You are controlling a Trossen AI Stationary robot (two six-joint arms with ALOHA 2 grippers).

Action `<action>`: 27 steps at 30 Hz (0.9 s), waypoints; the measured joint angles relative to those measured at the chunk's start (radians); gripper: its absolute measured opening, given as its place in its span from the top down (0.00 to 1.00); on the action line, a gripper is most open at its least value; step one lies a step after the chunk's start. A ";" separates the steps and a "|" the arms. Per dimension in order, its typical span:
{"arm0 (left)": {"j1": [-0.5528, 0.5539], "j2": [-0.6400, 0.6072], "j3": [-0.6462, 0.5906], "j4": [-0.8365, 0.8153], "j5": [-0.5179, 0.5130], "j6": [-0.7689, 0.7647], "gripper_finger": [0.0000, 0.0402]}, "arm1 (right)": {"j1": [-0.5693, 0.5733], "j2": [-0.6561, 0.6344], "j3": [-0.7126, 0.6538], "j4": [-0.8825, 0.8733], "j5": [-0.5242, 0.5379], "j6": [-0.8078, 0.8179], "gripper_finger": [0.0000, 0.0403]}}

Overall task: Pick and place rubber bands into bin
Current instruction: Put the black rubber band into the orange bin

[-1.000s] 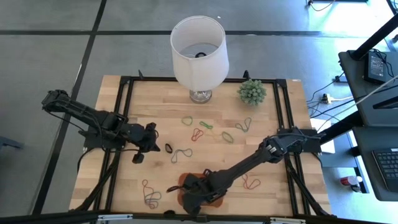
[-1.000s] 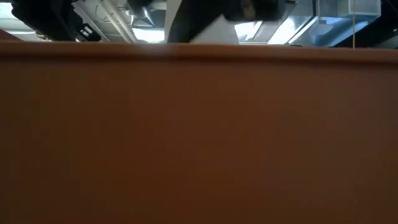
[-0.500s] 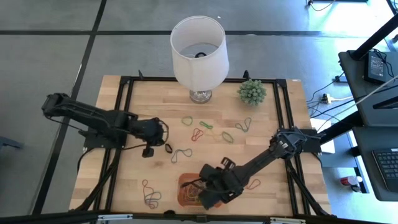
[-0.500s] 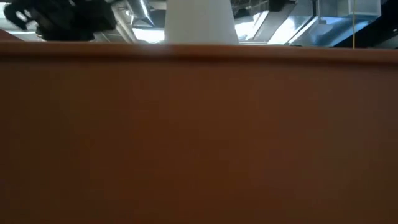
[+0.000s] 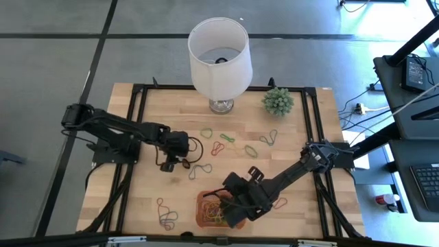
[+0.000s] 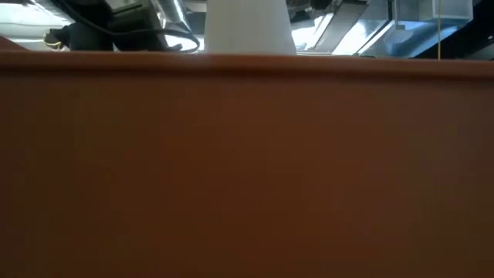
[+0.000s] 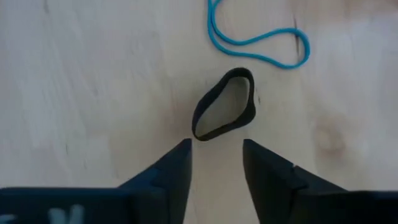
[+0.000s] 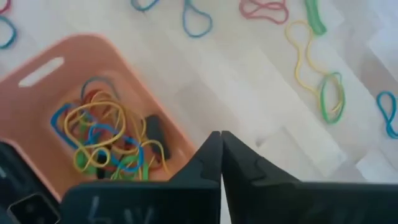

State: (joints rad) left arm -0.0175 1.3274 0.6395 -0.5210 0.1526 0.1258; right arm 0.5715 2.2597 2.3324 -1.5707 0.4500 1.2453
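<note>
I read the task as partly done. The bin [image 8: 68,81] sits just beside my right gripper [image 8: 221,149] and already holds a tangle of yellow, blue, green and red rubber bands [image 8: 106,140]. That gripper's jaws are pressed together with nothing between them.

My left gripper [image 7: 214,152] has its jaws apart, and a black band [image 7: 225,104] lies flat on the table just ahead of the tips, untouched. A blue band [image 7: 258,34] lies beyond it.

Outstanding: loose bands scattered mid-table [image 5: 223,140], one near the right arm [image 5: 278,203], and a cluster at the front left [image 5: 164,214]. In my judgement well over half remains.
</note>
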 joint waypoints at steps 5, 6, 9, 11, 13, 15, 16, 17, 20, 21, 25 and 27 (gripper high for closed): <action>0.000 0.041 0.000 0.054 -0.004 0.027 0.58 | -0.025 0.000 -0.001 0.019 0.033 -0.018 0.99; 0.000 0.049 0.000 0.073 -0.004 0.027 0.58 | -0.029 0.000 -0.001 0.038 0.054 -0.025 0.99; 0.000 0.077 0.000 0.109 -0.004 0.047 0.57 | -0.039 0.000 -0.001 0.129 0.088 -0.106 1.00; 0.000 0.103 0.000 0.130 -0.004 0.063 0.57 | -0.046 -0.001 -0.022 0.206 0.093 -0.176 1.00; -0.001 0.132 0.000 0.130 -0.003 0.070 0.59 | -0.051 -0.002 -0.074 0.267 0.093 -0.222 1.00; -0.002 0.165 0.002 0.132 0.000 0.073 0.61 | -0.052 -0.007 -0.136 0.312 0.087 -0.258 1.00; -0.003 0.179 0.005 0.131 -0.001 0.073 0.63 | -0.053 -0.021 -0.178 0.354 0.083 -0.276 1.00; -0.005 0.189 0.006 0.130 -0.002 0.073 0.65 | -0.052 -0.047 -0.228 0.400 0.080 -0.291 1.00; -0.012 0.204 0.007 0.129 -0.015 0.072 0.73 | -0.052 -0.184 -0.449 0.573 0.080 -0.333 1.00; -0.014 0.201 0.006 0.131 -0.020 0.072 0.77 | -0.052 -0.241 -0.545 0.660 0.073 -0.348 1.00; -0.016 0.191 0.045 0.092 -0.040 0.046 0.94 | -0.062 -0.472 -0.928 1.011 0.021 -0.445 1.00; -0.021 0.192 0.082 0.050 -0.046 0.017 0.98 | -0.074 -0.586 -1.078 1.129 -0.014 -0.494 1.00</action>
State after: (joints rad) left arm -0.0386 1.5192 0.7216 -0.4708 0.1066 0.1426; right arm 0.4973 1.6738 1.2547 -0.4421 0.4359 0.7513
